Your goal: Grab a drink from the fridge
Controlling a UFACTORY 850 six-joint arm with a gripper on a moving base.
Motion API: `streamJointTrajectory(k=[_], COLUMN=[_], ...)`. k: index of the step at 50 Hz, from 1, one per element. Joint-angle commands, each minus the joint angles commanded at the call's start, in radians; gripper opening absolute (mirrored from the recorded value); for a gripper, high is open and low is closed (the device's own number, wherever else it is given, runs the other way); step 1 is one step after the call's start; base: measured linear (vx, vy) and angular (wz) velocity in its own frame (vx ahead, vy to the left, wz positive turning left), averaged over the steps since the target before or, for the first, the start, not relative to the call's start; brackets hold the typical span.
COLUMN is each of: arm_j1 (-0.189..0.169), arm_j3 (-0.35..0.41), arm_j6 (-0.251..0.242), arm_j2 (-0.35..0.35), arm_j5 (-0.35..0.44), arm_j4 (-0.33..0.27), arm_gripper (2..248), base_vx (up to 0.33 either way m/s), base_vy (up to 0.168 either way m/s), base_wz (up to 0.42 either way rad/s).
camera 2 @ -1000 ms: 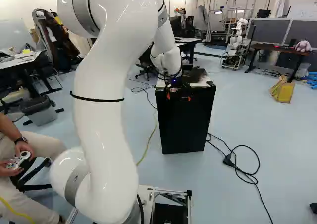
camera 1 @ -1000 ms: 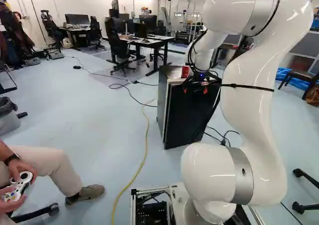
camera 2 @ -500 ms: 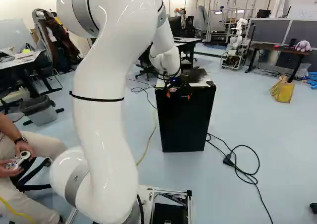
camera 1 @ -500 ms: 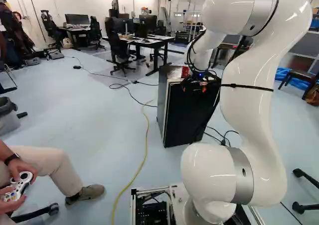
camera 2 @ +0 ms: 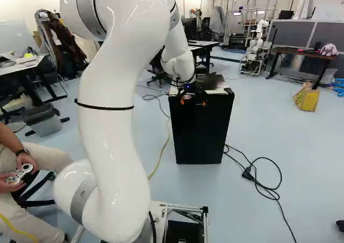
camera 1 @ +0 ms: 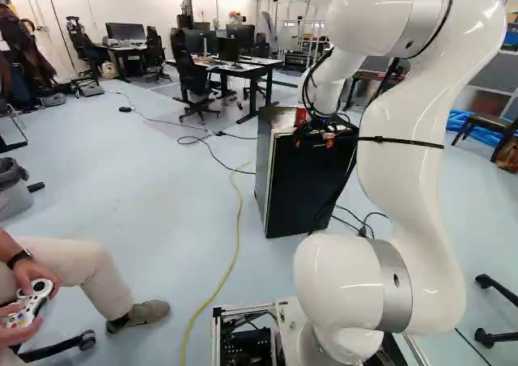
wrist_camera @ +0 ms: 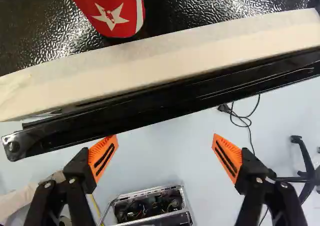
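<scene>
Gripper (camera 2: 193,102) wide open, near the top front edge of your fridge (camera 2: 202,138).
You're holding nothing; a red container (wrist_camera: 122,11) sits atop the fridge.

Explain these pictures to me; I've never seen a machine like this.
The machine is one white robot arm on a moving base. Two pictures look ahead past it from behind, one from its left and one from its right. The third is taken from its wrist, looking along the gripper, whose two fingers carry orange pads.

The black box ahead is the fridge, its door closed. On top stands a red container with a white star, perhaps a drink. Nothing is held: the fingers are spread apart, near the door's upper edge.
</scene>
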Motion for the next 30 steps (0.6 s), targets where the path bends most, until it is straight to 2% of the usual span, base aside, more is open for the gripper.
streamJointTrajectory(k=[30], arm_j1=[0.006], arm_j3=[0.003], arm_j6=[0.0], arm_j2=[0.002], arm_j5=[0.037], arm_j4=[0.0], arm_gripper=[247], base_vx=[0.0], base_vy=[0.0], base_wz=[0.0])
